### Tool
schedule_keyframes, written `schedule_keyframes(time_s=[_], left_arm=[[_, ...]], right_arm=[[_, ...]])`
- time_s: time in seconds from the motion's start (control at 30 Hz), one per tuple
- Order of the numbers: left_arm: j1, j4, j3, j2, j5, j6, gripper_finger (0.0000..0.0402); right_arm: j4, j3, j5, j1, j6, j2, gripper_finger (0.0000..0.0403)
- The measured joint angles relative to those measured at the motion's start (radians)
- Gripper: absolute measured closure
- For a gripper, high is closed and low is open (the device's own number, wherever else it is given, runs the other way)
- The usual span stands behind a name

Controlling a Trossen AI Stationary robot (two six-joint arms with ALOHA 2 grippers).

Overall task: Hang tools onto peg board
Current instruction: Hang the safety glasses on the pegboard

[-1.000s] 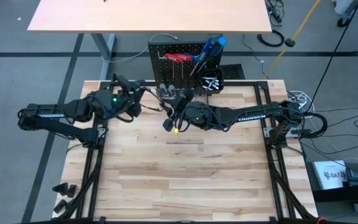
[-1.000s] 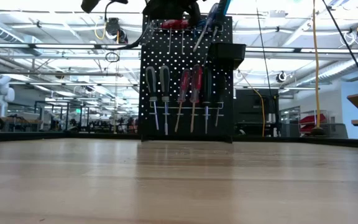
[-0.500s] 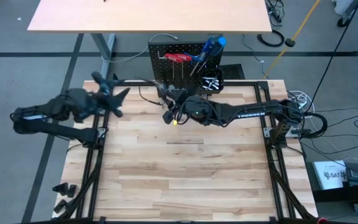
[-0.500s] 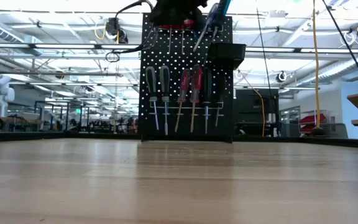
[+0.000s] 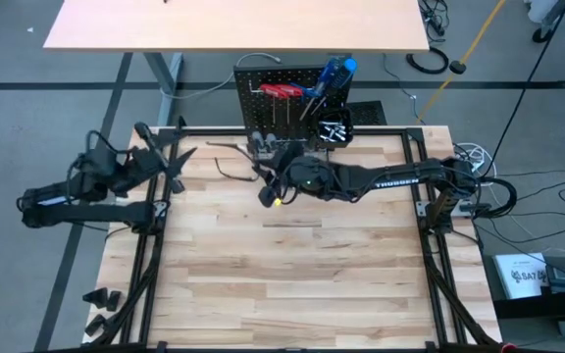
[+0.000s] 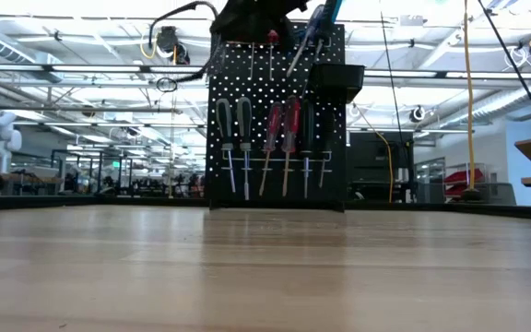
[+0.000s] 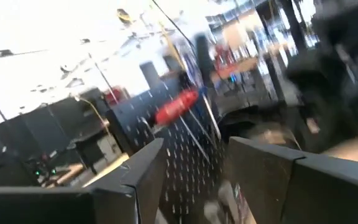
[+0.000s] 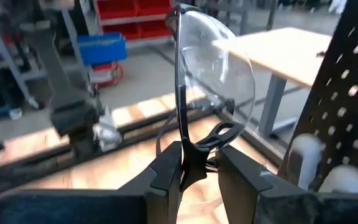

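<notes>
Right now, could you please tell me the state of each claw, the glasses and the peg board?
Left claw: open, empty.
Right claw: shut on the safety glasses.
Safety glasses: held up off the table, beside the peg board.
Peg board: upright, with screwdrivers hanging in a row.
Black bin: attached to the board.

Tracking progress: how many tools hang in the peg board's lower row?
6 on the peg board, side by side: two grey-handled, two red-handled, two black-handled. Higher ones may be hidden.
</notes>
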Motion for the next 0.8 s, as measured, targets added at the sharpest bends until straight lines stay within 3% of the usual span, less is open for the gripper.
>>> schedule_keyframes(time_s=[0.23, 0.4, 0.63, 0.8], left_arm=[[0.001, 0.101, -0.054, 0.113, -0.046, -0.108, 0.0217], [0.001, 0.165, -0.083, 0.240, 0.022, -0.148, 0.0217], [0.001, 0.285, -0.083, 0.337, 0.040, -0.160, 0.0217], [0.001, 0.257, -0.070, 0.311, -0.060, -0.127, 0.0217]], right_arm=[[-0.028, -0.001, -0.002, 0.032, -0.007, 0.000, 0.0321], [-0.029, -0.001, 0.004, 0.033, -0.008, 0.000, 0.0321], [0.036, -0.001, 0.010, 0.033, -0.055, 0.000, 0.0321], [0.040, -0.001, 0.013, 0.024, -0.063, 0.000, 0.0321]])
